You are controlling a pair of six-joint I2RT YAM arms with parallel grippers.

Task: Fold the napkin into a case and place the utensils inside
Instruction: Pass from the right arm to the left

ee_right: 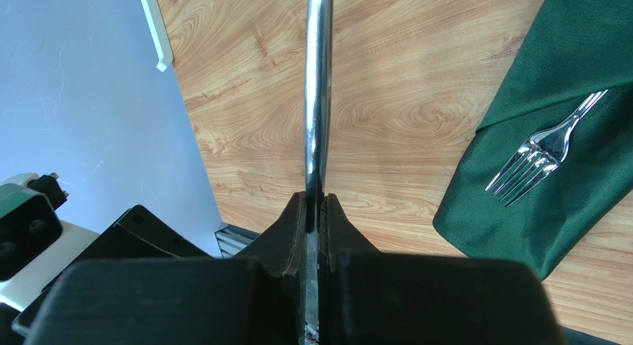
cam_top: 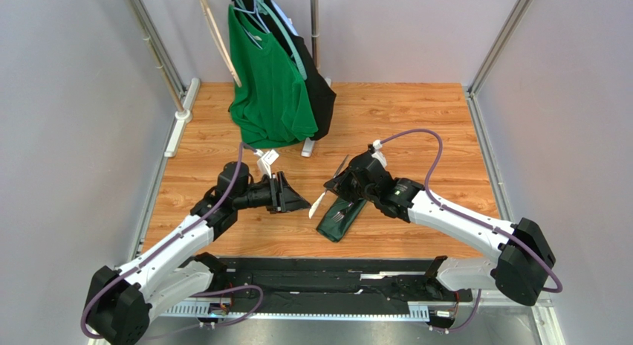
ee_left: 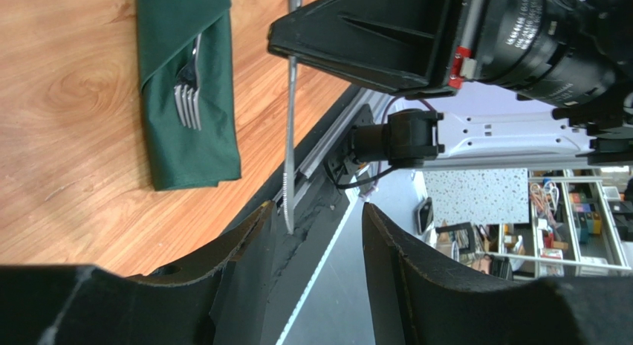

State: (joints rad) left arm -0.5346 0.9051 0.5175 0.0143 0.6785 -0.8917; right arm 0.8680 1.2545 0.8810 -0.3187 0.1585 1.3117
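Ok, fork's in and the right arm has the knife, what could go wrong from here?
The knife is pinched near its middle by the right fingers, so it may pivot or slip. The fork sits with its handle under the fold of the case; sliding the knife in could shift it or lift the fold. The open left fingers sit near the knife tip and might clip it.

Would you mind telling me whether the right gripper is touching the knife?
Touching. The right wrist view shows the right gripper shut on the knife, with both fingers pressed against the metal and no gap on either side.
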